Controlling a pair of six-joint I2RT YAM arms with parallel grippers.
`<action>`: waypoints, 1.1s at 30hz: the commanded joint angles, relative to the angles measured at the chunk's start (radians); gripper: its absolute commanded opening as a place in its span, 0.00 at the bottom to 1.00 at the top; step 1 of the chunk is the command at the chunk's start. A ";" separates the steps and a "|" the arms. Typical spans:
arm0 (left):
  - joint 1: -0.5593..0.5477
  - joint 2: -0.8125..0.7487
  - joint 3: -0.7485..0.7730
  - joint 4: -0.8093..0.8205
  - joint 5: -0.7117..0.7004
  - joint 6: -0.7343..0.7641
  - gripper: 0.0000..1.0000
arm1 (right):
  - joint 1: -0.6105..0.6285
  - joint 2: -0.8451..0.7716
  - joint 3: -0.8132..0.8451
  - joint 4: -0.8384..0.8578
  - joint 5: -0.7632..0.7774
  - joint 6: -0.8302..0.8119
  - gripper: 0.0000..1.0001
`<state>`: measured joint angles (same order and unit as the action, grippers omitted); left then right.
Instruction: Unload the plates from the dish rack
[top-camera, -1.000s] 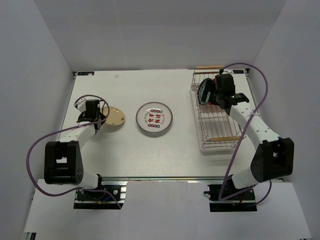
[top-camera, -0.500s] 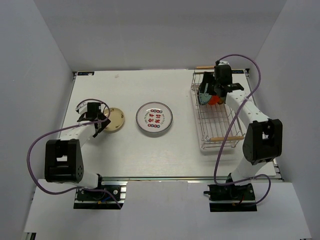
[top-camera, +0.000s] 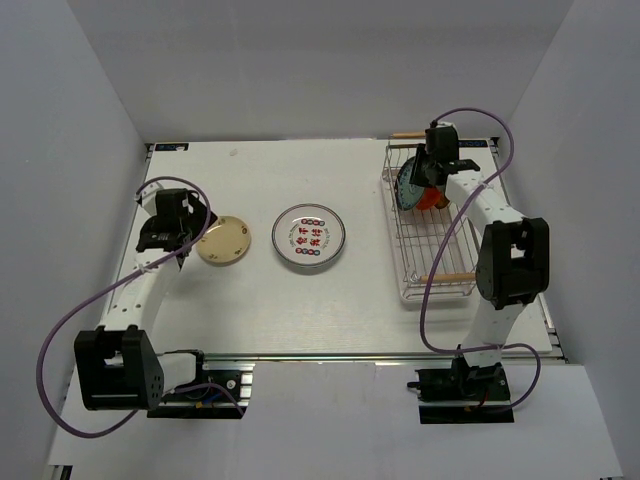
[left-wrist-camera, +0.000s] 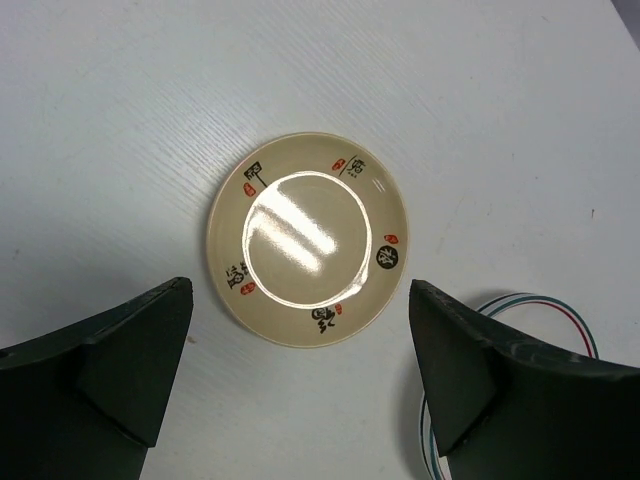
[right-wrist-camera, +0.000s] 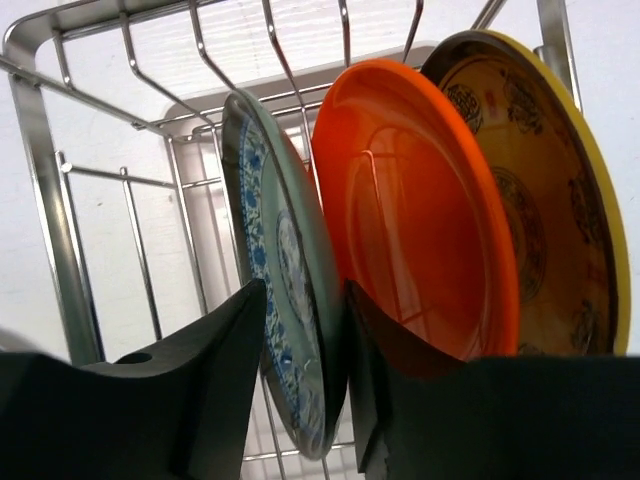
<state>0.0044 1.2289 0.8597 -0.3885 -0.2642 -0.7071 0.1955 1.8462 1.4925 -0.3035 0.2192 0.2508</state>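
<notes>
red plate (right-wrist-camera: 420, 200), yellow plate (right-wrist-camera: 565, 210): lower parts hidden behind right fingers (right-wrist-camera: 200, 400). rack (right-wrist-camera: 40, 200): cut off by picture edges. white plate (top-camera: 310, 237): centre marks too small for us to read. left fingers (left-wrist-camera: 100, 370): we see tips only.

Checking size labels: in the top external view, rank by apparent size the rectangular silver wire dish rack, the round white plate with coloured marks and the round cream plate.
Largest to smallest:
1. silver wire dish rack
2. white plate with coloured marks
3. cream plate

White table (top-camera: 250, 300): cream plate (top-camera: 224, 241) near the left edge, white plate (top-camera: 310, 237) mid-table, rack (top-camera: 404, 262) along the right edge.
</notes>
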 joint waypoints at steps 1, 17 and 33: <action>-0.001 -0.043 0.033 -0.032 -0.020 0.011 0.98 | -0.010 0.010 0.060 0.026 0.039 -0.010 0.40; -0.001 -0.095 0.078 -0.021 0.111 0.057 0.98 | -0.008 -0.163 0.075 -0.019 0.098 -0.104 0.02; -0.020 -0.039 0.064 0.209 0.880 0.144 0.98 | 0.015 -0.522 -0.149 -0.051 -0.519 -0.035 0.00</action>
<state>-0.0097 1.1786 0.9173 -0.2966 0.3519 -0.5797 0.1940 1.3338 1.3937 -0.3645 -0.0238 0.1730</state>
